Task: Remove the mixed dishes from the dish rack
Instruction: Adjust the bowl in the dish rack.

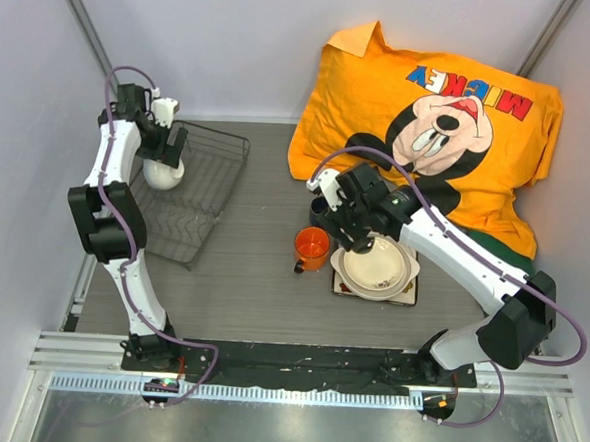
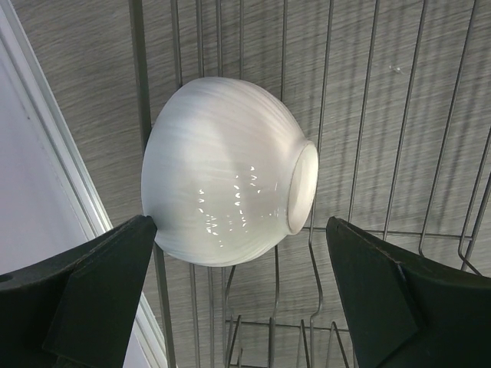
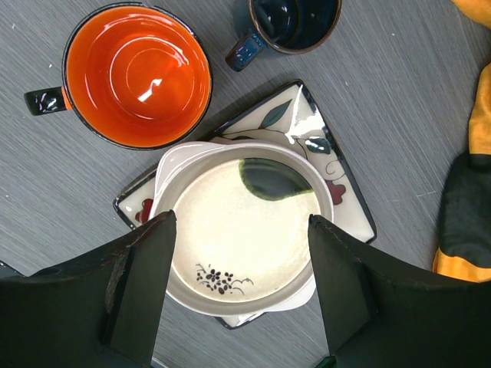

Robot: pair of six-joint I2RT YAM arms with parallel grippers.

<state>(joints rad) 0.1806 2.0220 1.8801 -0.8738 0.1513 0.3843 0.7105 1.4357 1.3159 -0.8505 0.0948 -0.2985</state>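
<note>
Cream round bowl (image 3: 242,230) sits on the square plate (image 3: 337,184), right claw (image 1: 359,243) spread open just above it — orange mug (image 1: 311,246) and dark-blue cup (image 1: 320,211) beside. Farther off, 1 small white bowl (image 2: 222,180) lies in the dish rack (image 1: 200,210) — left claw (image 2: 242,224) wide open over it.

Sideways in dish rack (image 1: 198,200): small white bowl (image 2: 222,176)

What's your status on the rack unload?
Left gripper open, straddling small white bowl in dish rack. Right gripper open above cream bowl on square plate. Orange mug, blue cup out. Nothing blocking.
</note>
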